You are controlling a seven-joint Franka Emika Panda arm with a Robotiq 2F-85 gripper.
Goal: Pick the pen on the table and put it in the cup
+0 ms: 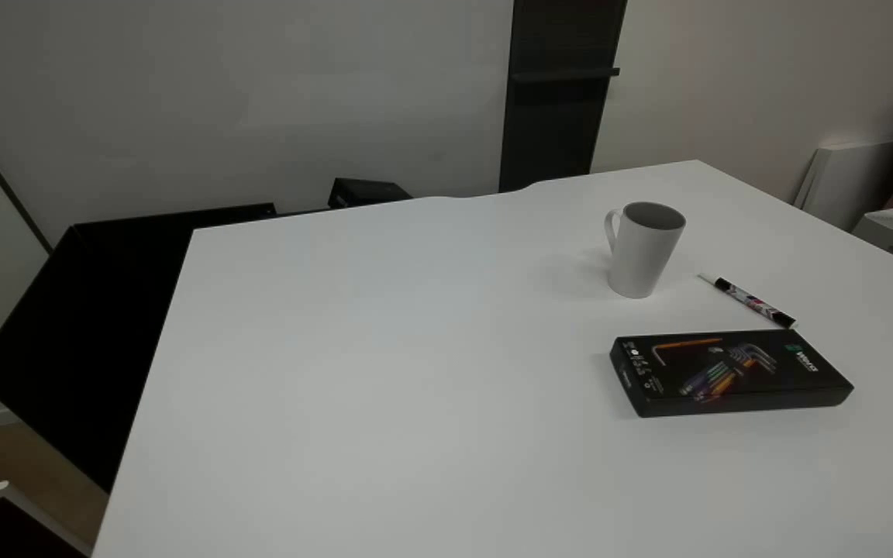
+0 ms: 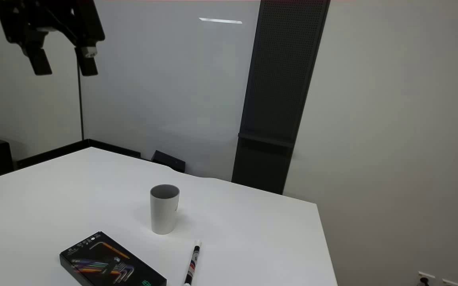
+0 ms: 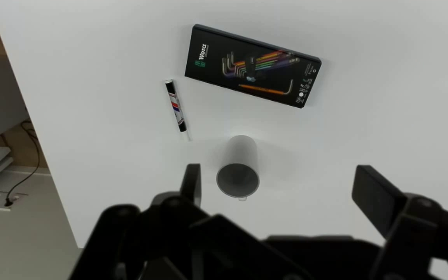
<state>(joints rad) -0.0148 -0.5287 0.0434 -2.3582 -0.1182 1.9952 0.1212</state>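
The pen (image 1: 756, 304) is black with a printed label and a pale tip, and lies flat on the white table (image 1: 377, 349). It also shows in an exterior view (image 2: 192, 264) and in the wrist view (image 3: 175, 107). The grey-white cup (image 1: 642, 256) stands upright close by, with its handle on the side away from the black box; it also shows in an exterior view (image 2: 164, 214) and in the wrist view (image 3: 242, 153). My gripper (image 2: 66, 74) is high above the table, open and empty. In the wrist view its fingers (image 3: 278, 166) are wide apart, and the pen lies ahead and left of them.
A flat black box with a picture of coloured hex keys (image 1: 733, 376) lies beside the pen and cup; it is also in the wrist view (image 3: 251, 66). One end of the pen is close to the box's corner. A wall stands behind the table's far edge.
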